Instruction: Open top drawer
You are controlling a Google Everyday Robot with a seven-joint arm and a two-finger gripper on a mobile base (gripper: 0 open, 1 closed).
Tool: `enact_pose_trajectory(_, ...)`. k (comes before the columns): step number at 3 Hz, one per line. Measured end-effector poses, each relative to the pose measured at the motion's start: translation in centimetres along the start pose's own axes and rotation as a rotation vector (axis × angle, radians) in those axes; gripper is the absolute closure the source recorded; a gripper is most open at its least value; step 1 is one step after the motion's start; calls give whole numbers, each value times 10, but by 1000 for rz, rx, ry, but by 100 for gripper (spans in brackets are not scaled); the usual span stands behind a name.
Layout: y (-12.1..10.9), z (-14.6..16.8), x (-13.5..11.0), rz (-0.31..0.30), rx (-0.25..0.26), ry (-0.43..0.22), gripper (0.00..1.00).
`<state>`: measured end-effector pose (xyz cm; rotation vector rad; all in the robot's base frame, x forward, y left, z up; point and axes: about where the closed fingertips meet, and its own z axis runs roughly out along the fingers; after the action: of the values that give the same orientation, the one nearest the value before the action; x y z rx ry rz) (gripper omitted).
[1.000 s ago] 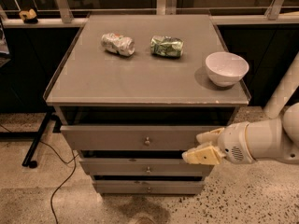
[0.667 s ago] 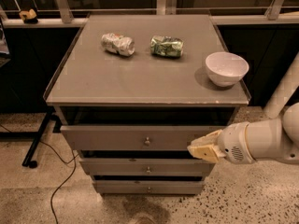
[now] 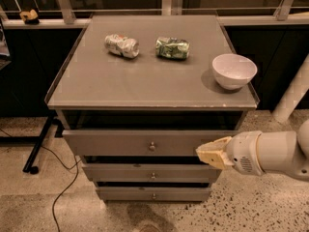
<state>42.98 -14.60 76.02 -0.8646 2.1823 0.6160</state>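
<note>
The top drawer [image 3: 120,143] is the widest grey drawer under the cabinet top, with a small round metal knob [image 3: 152,146] at its centre. Its front stands a little forward of the cabinet, with a dark gap above it. My gripper [image 3: 212,153], cream-tipped on a white arm, is at the right end of the drawer front, to the right of the knob and apart from it. It holds nothing that I can see.
Two narrower drawers [image 3: 152,176] [image 3: 153,195] sit below. On the cabinet top [image 3: 145,76] lie two crushed cans [image 3: 121,45] [image 3: 172,48] and a white bowl [image 3: 234,70] near the right edge. A black stand leg and cable [image 3: 38,149] are on the floor at left.
My gripper has closed its fingers, staying in place at the right end of the drawer front. The drawer has not visibly moved.
</note>
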Motion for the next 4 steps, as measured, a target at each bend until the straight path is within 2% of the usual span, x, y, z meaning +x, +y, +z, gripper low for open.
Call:
enact_pose_trajectory(1, -5, 13, -2, 37, 53, -83, 100)
enact_pose_trajectory(2, -16, 31, -4, 82, 85, -136, 100)
enact_pose_trajectory(3, -25, 50, -3, 116, 105, -157, 100)
enact_pose_trajectory(4, -47, 84, -24, 132, 117, -174, 100)
